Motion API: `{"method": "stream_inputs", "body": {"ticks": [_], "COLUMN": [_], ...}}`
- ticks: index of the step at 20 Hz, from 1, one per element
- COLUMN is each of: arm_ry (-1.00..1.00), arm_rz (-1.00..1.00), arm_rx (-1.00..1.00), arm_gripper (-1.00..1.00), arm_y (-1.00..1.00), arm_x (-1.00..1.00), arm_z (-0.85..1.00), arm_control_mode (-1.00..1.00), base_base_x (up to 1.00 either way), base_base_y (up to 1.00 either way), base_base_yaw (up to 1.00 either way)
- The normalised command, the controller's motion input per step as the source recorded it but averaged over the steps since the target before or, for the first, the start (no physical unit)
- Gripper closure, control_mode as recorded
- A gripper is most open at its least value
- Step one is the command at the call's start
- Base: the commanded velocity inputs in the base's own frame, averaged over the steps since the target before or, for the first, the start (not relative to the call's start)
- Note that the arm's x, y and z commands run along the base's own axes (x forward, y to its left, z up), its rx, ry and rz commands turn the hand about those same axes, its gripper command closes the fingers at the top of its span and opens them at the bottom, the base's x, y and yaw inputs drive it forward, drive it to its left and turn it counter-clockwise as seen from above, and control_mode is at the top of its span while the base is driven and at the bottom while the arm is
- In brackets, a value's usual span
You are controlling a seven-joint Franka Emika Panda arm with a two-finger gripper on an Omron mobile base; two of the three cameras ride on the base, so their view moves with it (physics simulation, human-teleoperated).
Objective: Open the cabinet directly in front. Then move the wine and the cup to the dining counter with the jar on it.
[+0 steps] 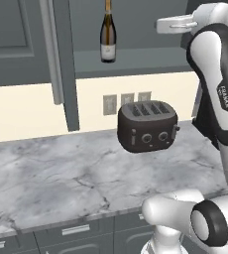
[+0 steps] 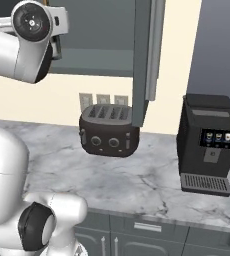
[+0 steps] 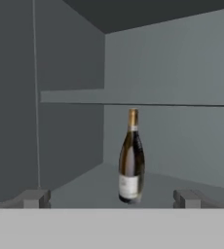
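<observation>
The cabinet (image 1: 136, 57) stands open, its left door (image 1: 17, 39) swung out with the silver bar handle (image 1: 51, 49) along its edge. Its right door (image 2: 142, 60) shows edge-on in the right base view. The wine (image 1: 108, 34), a slim dark bottle with a cream label, stands upright on the lower shelf. It is dead ahead in the hand view, where the wine (image 3: 131, 160) sits between and beyond my fingertips. My gripper (image 3: 110, 199) is open and empty, level with the shelf and short of the bottle. The cup, the dining counter and the jar are out of view.
A black toaster (image 1: 146, 126) sits on the marble counter (image 1: 61, 183) under the cabinet, in front of wall sockets (image 1: 127, 100). A black coffee machine (image 2: 207, 145) stands at the counter's right end. Grey drawers run below the counter's front edge.
</observation>
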Motion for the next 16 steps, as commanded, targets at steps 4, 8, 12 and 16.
{"method": "stream_inputs", "body": {"ticks": [4,8,12,16], "arm_ry": [0.00,0.00,0.02,0.07], "arm_rz": [0.00,0.00,-0.02,-0.03], "arm_rx": [0.00,0.00,0.00,0.00], "arm_gripper": [-1.00,-1.00,-1.00,-1.00], "arm_y": [0.22,0.19,0.24,0.24], "arm_x": [0.41,0.45,0.55,0.58], "arm_z": [0.00,-0.01,0.00,0.00], "arm_control_mode": [-1.00,-1.00,-1.00,-1.00], "base_base_x": [0.00,0.00,0.00,0.00], "base_base_y": [0.00,0.00,0.00,0.00], "base_base_yaw": [0.00,0.00,0.00,0.00]}}
